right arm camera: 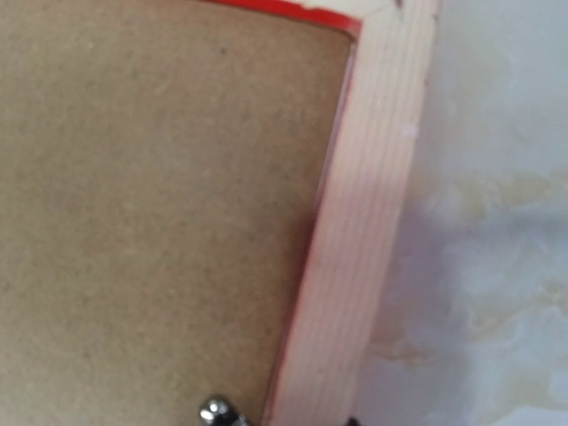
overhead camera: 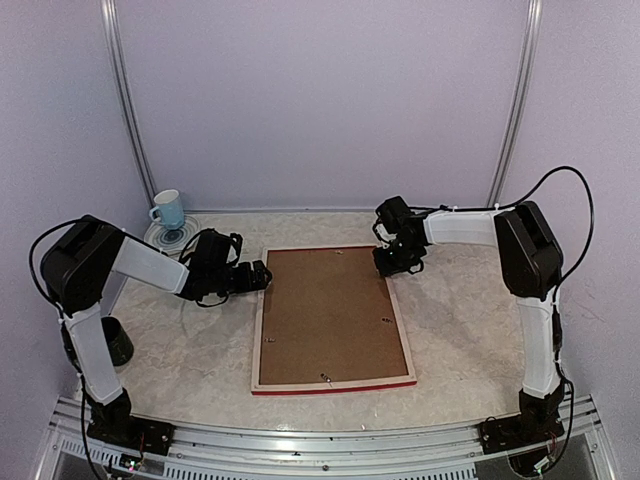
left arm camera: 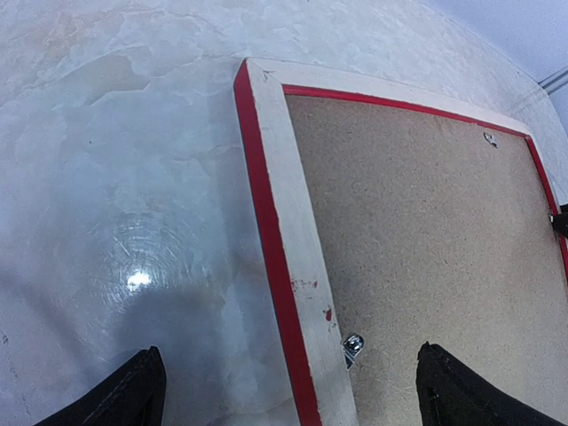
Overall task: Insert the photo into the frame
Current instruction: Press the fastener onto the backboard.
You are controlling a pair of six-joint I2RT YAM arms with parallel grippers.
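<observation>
The frame (overhead camera: 258, 340) lies face down in the middle of the table, its pale wood back up and its red edge along the near bar. A brown backing board (overhead camera: 330, 315) fills it. The photo is hidden. My left gripper (overhead camera: 262, 277) is open and empty. In the left wrist view it (left arm camera: 288, 351) straddles the frame's left bar (left arm camera: 297, 266), just above a metal clip (left arm camera: 352, 344). My right gripper (overhead camera: 393, 262) hovers low over the frame's far right corner (right arm camera: 373, 177). Its fingers are almost out of its wrist view.
A blue cup (overhead camera: 168, 210) on a saucer stands at the back left, behind my left arm. A dark round object (overhead camera: 115, 340) sits by the left arm's base. Another metal clip (right arm camera: 217, 411) shows at the board's edge near my right gripper.
</observation>
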